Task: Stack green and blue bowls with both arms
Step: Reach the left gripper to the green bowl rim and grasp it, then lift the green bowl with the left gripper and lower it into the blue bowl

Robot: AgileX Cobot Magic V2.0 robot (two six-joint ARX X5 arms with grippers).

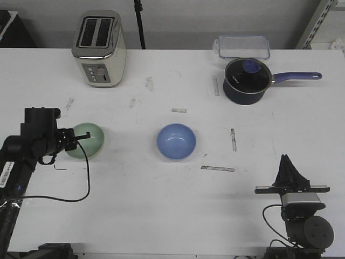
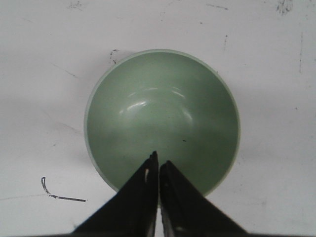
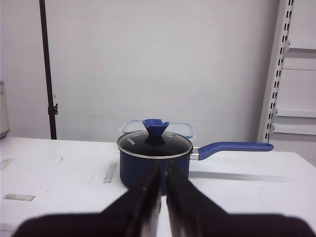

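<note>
Centrally on the white table [image 1: 161, 210] sits the blue bowl [image 1: 176, 142]. Well to its left rests the green bowl [image 1: 86, 141], with the left gripper [image 2: 158, 165] above its rim, fingers pressed together, holding nothing. Nearer than the blue bowl, rightward, the right gripper [image 3: 162, 170] is likewise closed and empty.

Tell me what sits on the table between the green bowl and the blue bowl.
Nothing: in the front view the stretch between the green bowl and the blue bowl is bare white table.
</note>
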